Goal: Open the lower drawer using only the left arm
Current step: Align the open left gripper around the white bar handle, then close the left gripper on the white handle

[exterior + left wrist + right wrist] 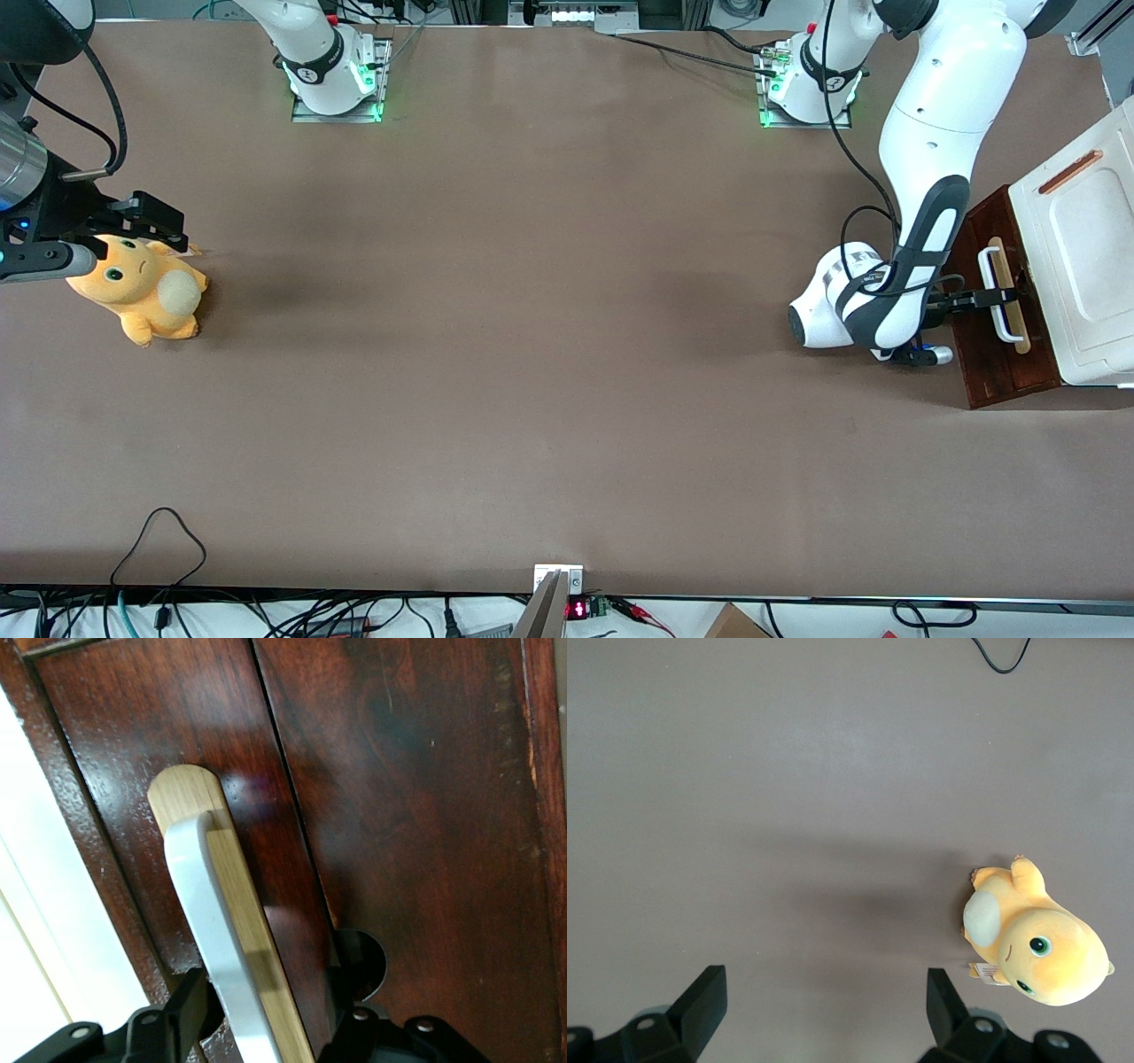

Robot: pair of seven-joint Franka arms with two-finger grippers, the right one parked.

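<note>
Dark reddish-brown wooden lower drawer point(997, 337) sits at working arm's end of table, under white cabinet panel point(1076, 257). Black two-finger gripper point(266, 1028) straddles white bar handle point(217, 939), fingers either side, not visibly clamped. Drawer likely rigid, heavy-ish; handle smooth, hold mid-bar.

The gripper point(266, 1028), at the white handle point(217, 939) of the lower drawer point(399, 815), is cut off by the frame; the handle's one end is unseen.
</note>
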